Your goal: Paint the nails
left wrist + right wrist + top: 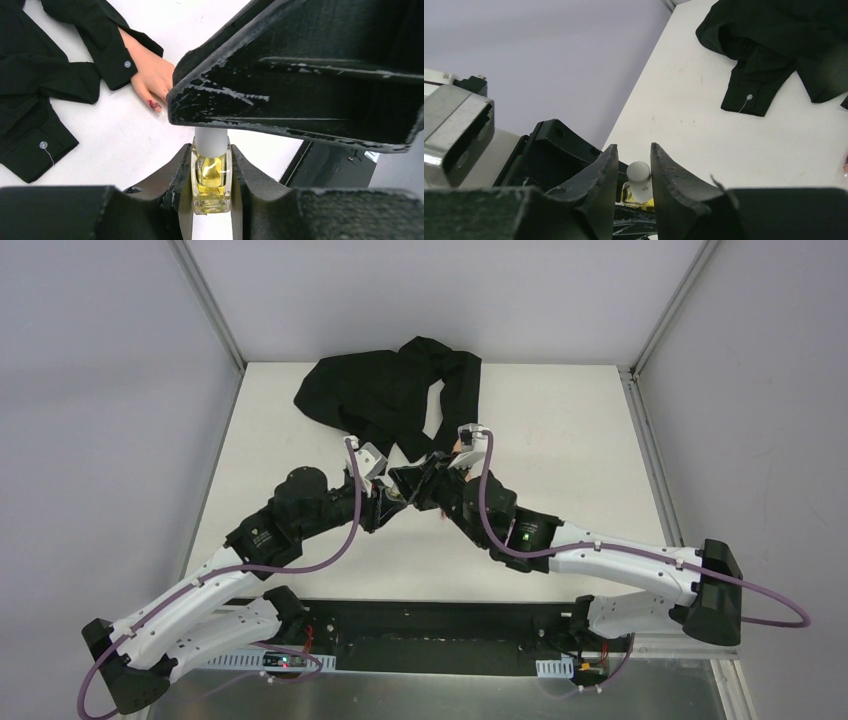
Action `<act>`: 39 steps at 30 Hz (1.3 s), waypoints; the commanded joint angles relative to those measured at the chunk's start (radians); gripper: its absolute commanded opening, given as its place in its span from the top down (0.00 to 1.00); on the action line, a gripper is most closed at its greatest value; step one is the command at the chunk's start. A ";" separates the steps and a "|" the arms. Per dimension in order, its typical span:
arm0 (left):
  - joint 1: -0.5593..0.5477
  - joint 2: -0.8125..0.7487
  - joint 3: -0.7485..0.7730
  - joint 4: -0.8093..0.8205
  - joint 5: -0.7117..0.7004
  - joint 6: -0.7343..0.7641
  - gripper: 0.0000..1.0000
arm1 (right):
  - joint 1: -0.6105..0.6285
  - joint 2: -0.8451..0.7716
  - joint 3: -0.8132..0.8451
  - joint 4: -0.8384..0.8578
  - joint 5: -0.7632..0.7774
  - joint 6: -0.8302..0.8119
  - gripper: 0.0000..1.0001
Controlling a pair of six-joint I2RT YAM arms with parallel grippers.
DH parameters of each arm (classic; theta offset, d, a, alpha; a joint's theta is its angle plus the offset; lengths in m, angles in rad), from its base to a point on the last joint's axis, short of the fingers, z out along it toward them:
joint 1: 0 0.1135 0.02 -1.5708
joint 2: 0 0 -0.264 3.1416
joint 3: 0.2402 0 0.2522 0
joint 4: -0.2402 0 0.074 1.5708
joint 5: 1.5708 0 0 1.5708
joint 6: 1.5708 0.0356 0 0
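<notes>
Left tool (pixel 210 152): clamped on the polish bottle (pixel 211 187).
Right tool (pixel 634 156): narrowly parted astride the white cap (pixel 639 172); I cannot tell contact.
Nails (pixel 154 105): on the mannequin hand (pixel 150 75), flat on the counter (pixel 115 145).
Handling: I judge them tiny, stiff and slick, so brush lightly and grip only the cap.

Bottle (pixel 211 180): between the left gripper (pixel 211 156) jaws, above the worktop (pixel 560 430).
Cap (pixel 639 172): on the bottle, between the right gripper (pixel 634 150) jaws.
Mannequin hand (pixel 152 75): on the worktop, beyond the bottle.
Shirt (pixel 385 390): far side of the worktop.
</notes>
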 commanded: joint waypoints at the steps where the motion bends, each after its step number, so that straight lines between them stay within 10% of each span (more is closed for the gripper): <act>1: -0.006 -0.021 0.010 0.041 0.011 0.002 1.00 | 0.012 0.021 0.072 -0.024 0.045 -0.004 0.68; 7: -0.005 -0.028 0.010 0.039 0.010 0.000 1.00 | 0.012 0.033 0.081 -0.049 0.037 0.004 0.67; 13: -0.006 -0.025 0.014 0.038 0.033 -0.001 1.00 | 0.011 0.024 0.084 -0.074 0.043 -0.012 0.98; 17: -0.006 -0.020 0.019 0.038 0.072 -0.004 1.00 | -0.002 -0.014 0.061 -0.065 0.008 -0.057 1.00; 31: -0.006 -0.010 0.057 0.061 0.591 0.014 1.00 | -0.197 -0.149 -0.060 0.080 -0.962 -0.224 1.00; 39: -0.006 -0.003 0.060 0.073 0.653 0.005 1.00 | -0.208 -0.179 -0.102 0.168 -1.246 -0.234 1.00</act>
